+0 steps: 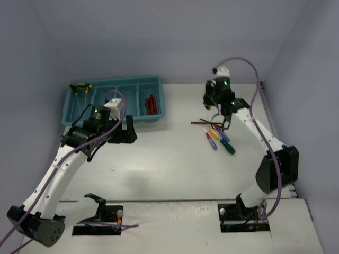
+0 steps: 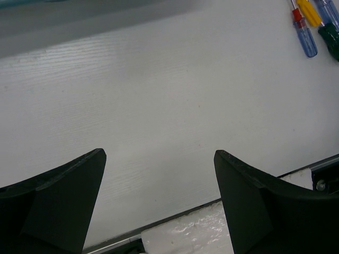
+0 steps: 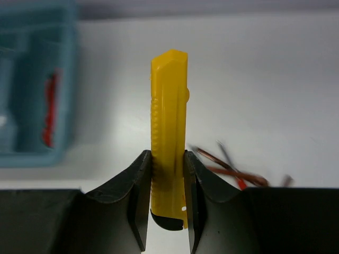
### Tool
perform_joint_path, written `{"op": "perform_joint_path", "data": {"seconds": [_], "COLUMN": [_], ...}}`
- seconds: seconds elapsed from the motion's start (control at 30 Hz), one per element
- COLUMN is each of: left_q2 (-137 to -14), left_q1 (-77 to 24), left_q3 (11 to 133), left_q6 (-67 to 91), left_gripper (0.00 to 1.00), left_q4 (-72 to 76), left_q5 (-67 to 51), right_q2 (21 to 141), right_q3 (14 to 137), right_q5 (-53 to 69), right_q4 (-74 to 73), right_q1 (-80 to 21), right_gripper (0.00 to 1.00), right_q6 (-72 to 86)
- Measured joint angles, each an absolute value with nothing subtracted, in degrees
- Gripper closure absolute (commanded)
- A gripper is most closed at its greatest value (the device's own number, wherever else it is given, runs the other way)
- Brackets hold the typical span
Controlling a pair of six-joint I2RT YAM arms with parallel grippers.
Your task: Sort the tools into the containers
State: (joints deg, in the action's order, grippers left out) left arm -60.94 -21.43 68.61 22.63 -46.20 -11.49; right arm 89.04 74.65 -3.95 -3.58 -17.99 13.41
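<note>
My right gripper (image 3: 168, 159) is shut on a yellow utility knife (image 3: 168, 121), held upright above the table; in the top view this gripper (image 1: 216, 107) hangs over a pile of tools. The pile holds thin screwdrivers with yellow (image 1: 213, 134), blue (image 1: 212, 143) and green (image 1: 228, 147) handles and thin reddish-brown tools (image 1: 201, 123). The teal tray (image 1: 135, 79) holds red pliers (image 1: 151, 104) in its right compartment and yellow-and-black-handled tools (image 1: 80, 87) in its left one. My left gripper (image 1: 127, 132) is open and empty over bare table (image 2: 159, 159) in front of the tray.
The left wrist view shows the screwdriver handles (image 2: 307, 32) at its top right and the table's near edge (image 2: 175, 214) below the fingers. The right wrist view shows the tray (image 3: 32, 157) with the pliers (image 3: 49, 108) at left. Grey walls enclose the table.
</note>
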Motion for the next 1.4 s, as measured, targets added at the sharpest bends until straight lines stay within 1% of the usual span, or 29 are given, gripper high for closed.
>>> {"op": "perform_joint_path", "data": {"seconds": [0.13,0.2,0.3,0.4,0.47,0.5,0.6,0.67,0.7,0.8,0.87,1.0,1.17,1.3,1.4], "left_q2": [-58.96,-57.41,-55.06,-53.33,-52.48,-52.04,-50.82,-50.38,-50.30,-50.47,-51.02,-53.63,-58.01,-60.01,-61.17], "left_q1": [-21.43,-21.43,-21.43,-21.43,-21.43,-21.43,-21.43,-21.43,-21.43,-21.44,-21.43,-21.45,-21.72,-22.09,-22.54], "left_q3": [66.95,65.98,64.58,63.91,63.82,63.77,63.40,63.20,63.20,63.20,63.20,63.61,66.53,69.46,70.64], "left_q6": [22.69,22.82,23.15,23.40,23.62,23.76,24.20,24.29,24.29,24.33,24.42,24.54,24.72,24.98,26.00], "left_gripper": [0.19,0.18,0.18,0.18,0.18,0.18,0.18,0.18,0.19,0.18,0.19,0.19,0.19,0.18,0.18], "left_q4": [-46.15,-46.06,-46.64,-47.31,-47.71,-47.78,-48.15,-48.62,-48.95,-49.48,-49.58,-49.76,-50.11,-49.23,-47.66], "left_q5": [-9.60,-8.90,-8.12,-7.52,-7.26,-7.14,-6.68,-6.35,-6.21,-6.04,-6.05,-6.37,-7.23,-7.95,-8.87], "right_q2": [98.17,104.00,115.06,125.03,130.57,133.33,140.66,143.62,144.36,144.70,143.08,131.77,108.76,91.06,83.39], "right_q3": [89.48,96.02,106.54,114.09,118.04,120.33,127.04,129.45,129.88,129.93,127.96,114.67,90.78,71.25,58.54], "right_q5": [-3.11,-2.54,-1.98,-1.35,-1.24,-1.23,-1.19,-1.20,-1.23,-1.25,-1.49,-3.34,-3.67,-3.69,-3.85], "right_q4": [-0.58,-1.57,-0.73,0.14,-0.31,-0.50,-0.30,-0.20,-0.22,-0.54,0.02,-0.34,1.60,2.34,1.97], "right_q1": [-26.92,-30.29,-33.43,-35.15,-35.91,-36.17,-36.56,-36.59,-36.58,-36.47,-36.47,-36.29,-33.62,-27.50,-23.70], "right_gripper": [1.00,1.00,1.00,1.00,0.92,0.85,0.62,0.50,0.47,0.44,0.44,0.49,0.55,0.54,0.52], "right_q6": [15.15,16.29,17.50,18.69,19.20,19.45,20.51,21.34,21.60,21.30,20.30,16.68,13.48,12.99,13.15]}}
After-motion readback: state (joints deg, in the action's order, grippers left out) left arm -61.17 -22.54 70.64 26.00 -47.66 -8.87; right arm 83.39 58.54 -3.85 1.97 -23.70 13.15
